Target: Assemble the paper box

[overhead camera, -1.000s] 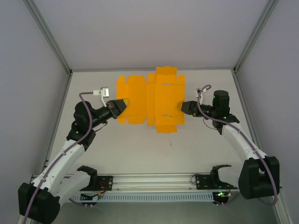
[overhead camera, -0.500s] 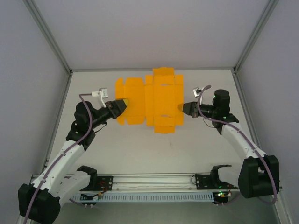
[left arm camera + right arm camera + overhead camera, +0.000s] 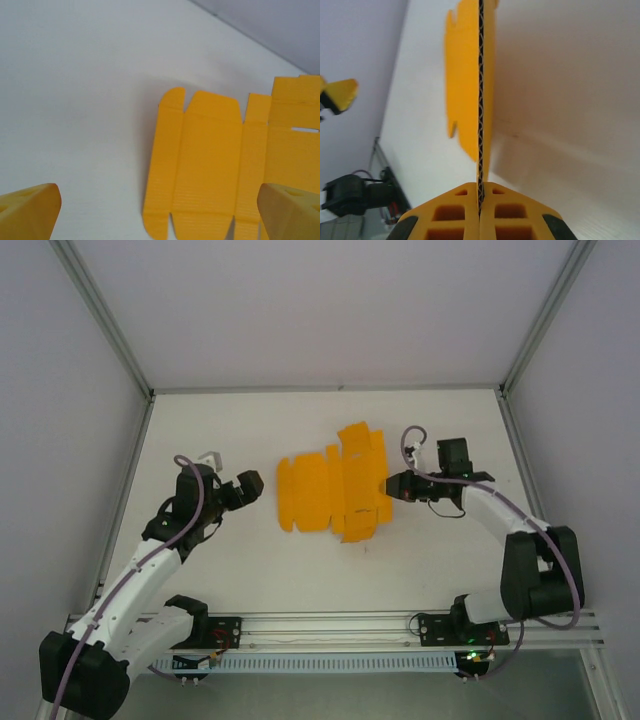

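The paper box [image 3: 335, 485] is a flat orange-yellow cut-out sheet with flaps and creases, skewed at the table's middle. My right gripper [image 3: 392, 483] is shut on its right edge. In the right wrist view the card [image 3: 481, 90] runs edge-on into the closed fingers [image 3: 455, 210] of the right gripper [image 3: 480, 188]. My left gripper [image 3: 252, 488] stands open a little left of the sheet, touching nothing. In the left wrist view the sheet's left panels [image 3: 215, 160] lie ahead of the left gripper [image 3: 157, 196], whose yellow fingertips [image 3: 31, 209] are spread wide.
White enclosure walls and metal frame posts [image 3: 110, 330] ring the table. An aluminium rail [image 3: 330, 625] with the arm bases runs along the near edge. Bare white tabletop [image 3: 300, 570] lies in front of the sheet.
The left gripper has come off the sheet's left flap, opened and drawn back left. The sheet has moved nearer and twisted, so it now lies skewed.
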`<state>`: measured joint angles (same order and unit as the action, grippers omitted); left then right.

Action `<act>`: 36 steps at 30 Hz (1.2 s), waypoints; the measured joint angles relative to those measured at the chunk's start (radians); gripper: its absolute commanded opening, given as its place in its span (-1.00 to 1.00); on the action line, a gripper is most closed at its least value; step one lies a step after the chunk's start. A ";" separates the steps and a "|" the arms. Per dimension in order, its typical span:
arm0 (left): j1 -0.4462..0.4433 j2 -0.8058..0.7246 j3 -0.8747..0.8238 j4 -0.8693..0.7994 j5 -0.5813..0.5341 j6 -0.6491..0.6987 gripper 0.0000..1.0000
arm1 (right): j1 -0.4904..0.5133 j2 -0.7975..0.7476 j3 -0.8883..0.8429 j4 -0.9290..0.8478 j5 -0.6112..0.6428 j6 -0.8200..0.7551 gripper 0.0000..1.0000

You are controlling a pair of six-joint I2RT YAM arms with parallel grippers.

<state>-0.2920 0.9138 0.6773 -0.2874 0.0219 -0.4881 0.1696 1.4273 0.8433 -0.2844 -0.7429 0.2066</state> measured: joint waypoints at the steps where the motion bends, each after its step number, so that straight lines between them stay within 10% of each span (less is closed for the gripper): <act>1: 0.000 0.009 0.001 -0.008 -0.009 0.005 1.00 | 0.011 0.022 0.026 -0.032 0.035 -0.023 -1.00; 10: 0.000 0.105 0.027 -0.025 0.000 0.014 1.00 | 0.190 0.171 0.235 -0.169 0.525 -0.330 -1.00; 23: 0.000 0.262 0.169 -0.021 0.140 -0.030 1.00 | 0.428 0.192 0.167 0.106 0.991 -0.741 -0.99; 36: -0.014 0.580 0.565 -0.013 0.355 -0.058 1.00 | 0.536 0.229 0.116 0.232 1.128 -0.848 -0.99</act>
<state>-0.3058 1.4940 1.2427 -0.3008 0.3771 -0.5461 0.7055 1.6558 0.9588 -0.0521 0.3855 -0.6418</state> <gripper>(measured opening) 0.998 0.046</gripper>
